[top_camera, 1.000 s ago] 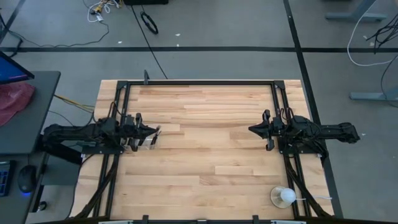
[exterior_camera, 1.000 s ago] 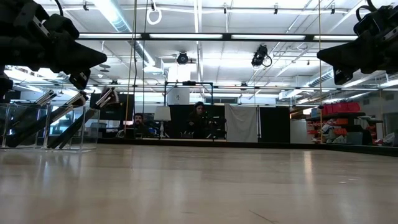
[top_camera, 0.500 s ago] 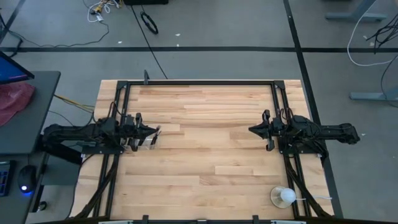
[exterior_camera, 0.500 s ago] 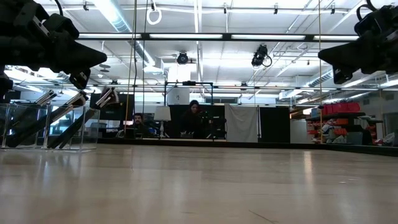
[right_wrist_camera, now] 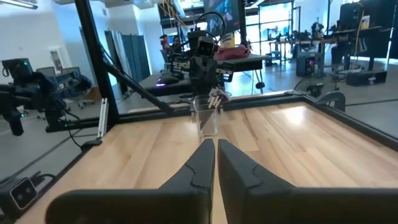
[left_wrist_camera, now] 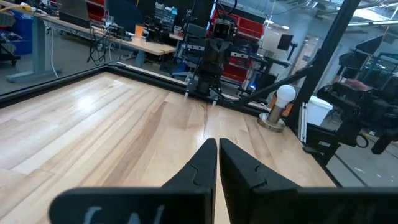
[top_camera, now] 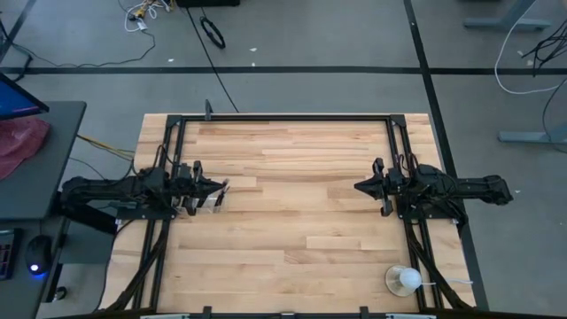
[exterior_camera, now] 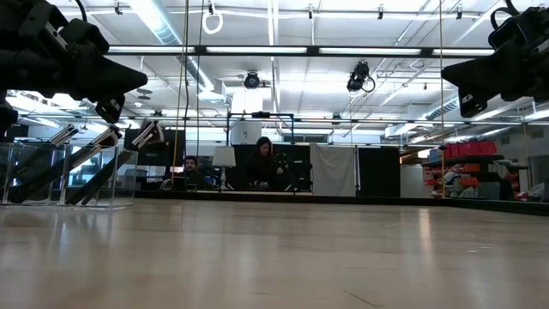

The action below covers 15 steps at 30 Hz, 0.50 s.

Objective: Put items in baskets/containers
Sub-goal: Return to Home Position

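Note:
A clear plastic container [top_camera: 202, 202] stands on the table's left side, just nearer than my left gripper [top_camera: 221, 186]. Several dark-handled makeup brushes [exterior_camera: 96, 168] stand in it, leaning against its wall with their silver ferrules and tufts up. The right wrist view shows the container [right_wrist_camera: 207, 119] and brushes [right_wrist_camera: 216, 96] across the table. My left gripper [left_wrist_camera: 217, 144] is shut, level and above the table, with nothing in it. My right gripper [top_camera: 357, 185] is at the table's right side, facing the left one. It [right_wrist_camera: 215, 144] is also shut, with nothing in it.
A white ball-like object on a round base with a stick [top_camera: 404, 280] stands near the table's front right corner, also visible from the left wrist [left_wrist_camera: 281, 102]. A black frame [top_camera: 283, 117] borders the table. Bare wood [top_camera: 292, 213] lies between the arms. People sit in the room behind [exterior_camera: 262, 163].

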Tool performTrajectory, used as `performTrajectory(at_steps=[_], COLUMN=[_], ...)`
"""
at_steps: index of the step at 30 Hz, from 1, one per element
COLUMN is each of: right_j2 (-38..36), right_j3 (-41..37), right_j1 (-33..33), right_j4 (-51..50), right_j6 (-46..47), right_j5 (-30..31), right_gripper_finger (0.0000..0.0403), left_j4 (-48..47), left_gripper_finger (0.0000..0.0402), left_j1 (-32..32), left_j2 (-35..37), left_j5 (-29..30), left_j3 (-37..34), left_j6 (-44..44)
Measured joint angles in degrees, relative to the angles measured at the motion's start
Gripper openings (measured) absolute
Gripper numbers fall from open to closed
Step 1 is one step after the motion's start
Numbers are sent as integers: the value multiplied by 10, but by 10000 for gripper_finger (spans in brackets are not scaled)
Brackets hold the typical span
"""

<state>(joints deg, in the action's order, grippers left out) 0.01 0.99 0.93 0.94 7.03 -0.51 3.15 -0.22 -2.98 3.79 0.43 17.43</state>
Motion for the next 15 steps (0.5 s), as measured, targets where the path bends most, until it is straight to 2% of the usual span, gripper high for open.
performTrajectory(at_steps=[15], right_j2=[4], right_j3=[0], right_j1=[0], right_j4=[-1], right_j6=[0], right_j5=[0], right_gripper_finger=[25], left_j4=[0], left_gripper_finger=[23], left_j1=[0], left_j2=[0], left_j5=[0], left_j3=[0], left_j6=[0])
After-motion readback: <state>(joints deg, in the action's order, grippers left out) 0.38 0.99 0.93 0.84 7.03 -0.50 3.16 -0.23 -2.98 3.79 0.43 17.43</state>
